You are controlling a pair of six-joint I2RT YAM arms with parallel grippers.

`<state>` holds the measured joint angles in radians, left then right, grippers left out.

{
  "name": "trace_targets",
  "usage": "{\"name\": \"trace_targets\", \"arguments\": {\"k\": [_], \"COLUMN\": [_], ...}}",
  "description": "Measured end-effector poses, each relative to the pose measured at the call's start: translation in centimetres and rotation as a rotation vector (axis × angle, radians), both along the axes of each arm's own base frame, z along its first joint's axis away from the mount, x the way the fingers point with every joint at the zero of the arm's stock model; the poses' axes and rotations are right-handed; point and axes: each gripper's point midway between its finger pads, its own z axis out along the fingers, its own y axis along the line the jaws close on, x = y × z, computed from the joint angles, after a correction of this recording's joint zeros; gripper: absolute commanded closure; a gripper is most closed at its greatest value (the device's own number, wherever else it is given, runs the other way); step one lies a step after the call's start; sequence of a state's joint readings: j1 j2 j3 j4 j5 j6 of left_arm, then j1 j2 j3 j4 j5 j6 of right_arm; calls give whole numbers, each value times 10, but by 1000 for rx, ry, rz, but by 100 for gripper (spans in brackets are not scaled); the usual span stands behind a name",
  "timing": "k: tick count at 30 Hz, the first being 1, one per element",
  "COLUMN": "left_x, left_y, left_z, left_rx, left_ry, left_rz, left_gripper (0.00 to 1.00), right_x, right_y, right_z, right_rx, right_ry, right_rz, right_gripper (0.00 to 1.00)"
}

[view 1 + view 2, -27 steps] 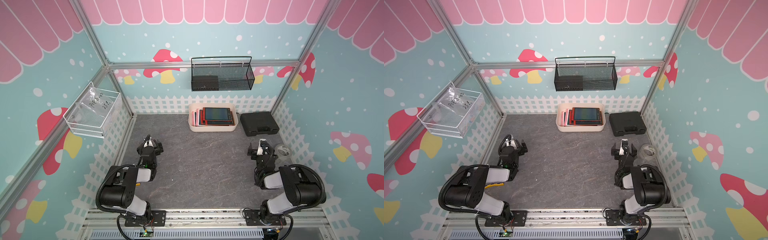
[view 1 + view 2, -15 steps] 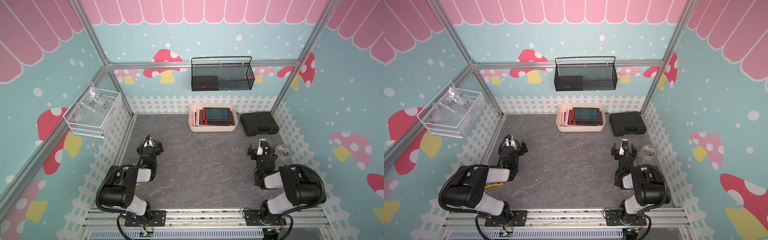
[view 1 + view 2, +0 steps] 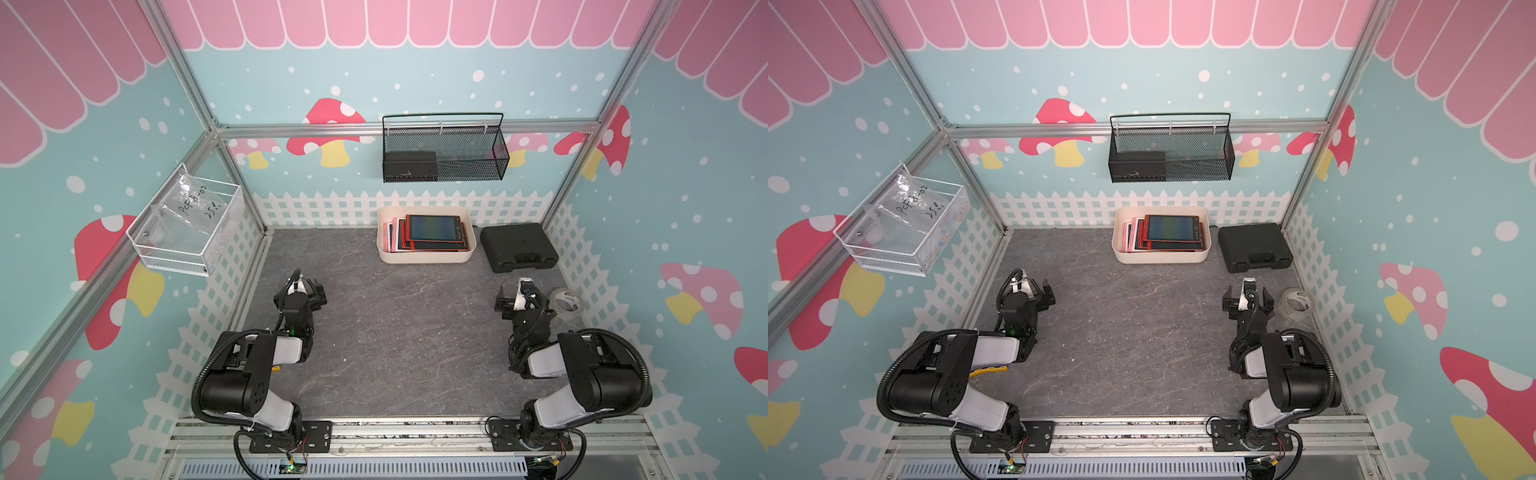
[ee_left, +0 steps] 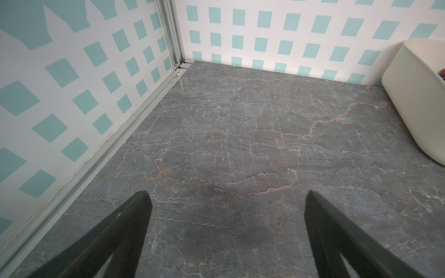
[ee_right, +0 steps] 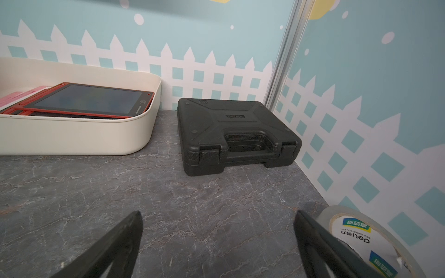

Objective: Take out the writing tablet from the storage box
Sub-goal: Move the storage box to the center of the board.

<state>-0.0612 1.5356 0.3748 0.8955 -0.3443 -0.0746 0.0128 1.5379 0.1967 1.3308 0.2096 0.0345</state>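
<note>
At the back of the surface [image 3: 395,332], inside the storage box [image 3: 424,257], I see the top writing tablet [image 3: 434,227] covering most of the stack [image 3: 391,237] beneath. My left gripper [image 4: 227,195] and right gripper [image 5: 218,213] hang spread wide, empty, well apart from it.

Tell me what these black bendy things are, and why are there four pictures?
They are two robot arms, bolted at the near edge of a grey table. Each ends in a gripper, a two-part pincher. Two pictures look down from above, from cameras side by side, so they look almost alike. The other two come from small cameras on the arms' wrists: the dark wedges there are the fingers. The left gripper and the right gripper are both open and hold nothing. On the table are a cream box of stacked tablets, a black case beside it, and a tape roll.
</note>
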Motion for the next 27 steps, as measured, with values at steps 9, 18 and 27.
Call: {"name": "trace_targets", "arguments": {"k": [9, 18, 27], "left_x": [0, 0, 6], "left_y": [0, 0, -7], "left_z": [0, 0, 63], "left_rx": [0, 1, 4], "left_ry": [0, 0, -24], "left_rz": [0, 2, 25], "left_gripper": [1, 1, 1], "right_x": [0, 0, 4], "right_y": [0, 0, -2], "right_z": [0, 0, 49], "right_rx": [0, 0, 20], "right_ry": [0, 0, -51], "right_rz": [0, 0, -17], "right_gripper": [1, 1, 1]}}
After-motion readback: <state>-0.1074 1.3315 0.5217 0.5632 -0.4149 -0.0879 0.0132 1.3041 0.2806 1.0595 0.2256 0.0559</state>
